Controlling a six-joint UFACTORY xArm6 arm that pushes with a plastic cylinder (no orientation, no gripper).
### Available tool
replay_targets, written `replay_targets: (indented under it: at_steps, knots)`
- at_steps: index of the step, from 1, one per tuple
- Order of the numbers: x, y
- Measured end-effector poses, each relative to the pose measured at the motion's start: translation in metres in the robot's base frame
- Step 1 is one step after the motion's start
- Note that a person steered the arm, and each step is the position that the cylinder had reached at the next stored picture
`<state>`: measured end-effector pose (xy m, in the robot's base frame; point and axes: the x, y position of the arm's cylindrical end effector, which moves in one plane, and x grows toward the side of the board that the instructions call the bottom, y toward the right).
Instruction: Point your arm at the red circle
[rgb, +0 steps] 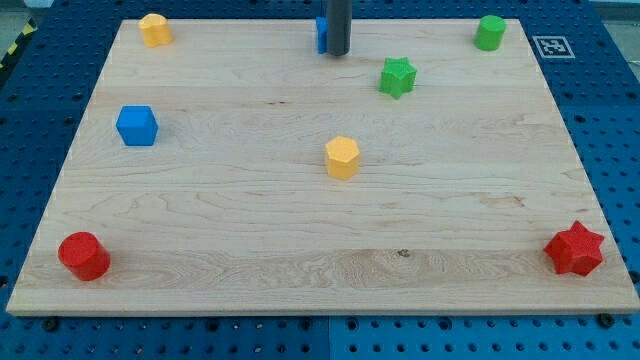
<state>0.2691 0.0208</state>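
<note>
The red circle (83, 256) is a round red block near the bottom left corner of the wooden board (300, 230). My tip (338, 53) is at the view's top centre, far from the red circle, up and to the right of it. The tip stands right beside a blue block (322, 34), which it partly hides; that block's shape cannot be made out.
A red star (575, 249) lies at the bottom right. A yellow hexagon (342, 157) sits mid-board. A blue cube (137, 125) is at the left. A yellow block (155, 29) is top left, a green star (397, 76) and a green cylinder (490, 32) top right.
</note>
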Motion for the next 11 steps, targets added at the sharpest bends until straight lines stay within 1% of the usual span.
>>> replay_targets:
  at_steps: [1,2,3,4,5,6,7,8,9,10,11]
  knots:
    - [0.044,0.002]
    - [0.053,0.008]
    - [0.053,0.008]
    - [0.066,0.008]
    - [0.101,0.010]
    - [0.109,-0.020]
    - [0.111,-0.094]
    - [0.146,-0.139]
    - [0.188,-0.158]
    - [0.209,-0.195]
    - [0.215,-0.283]
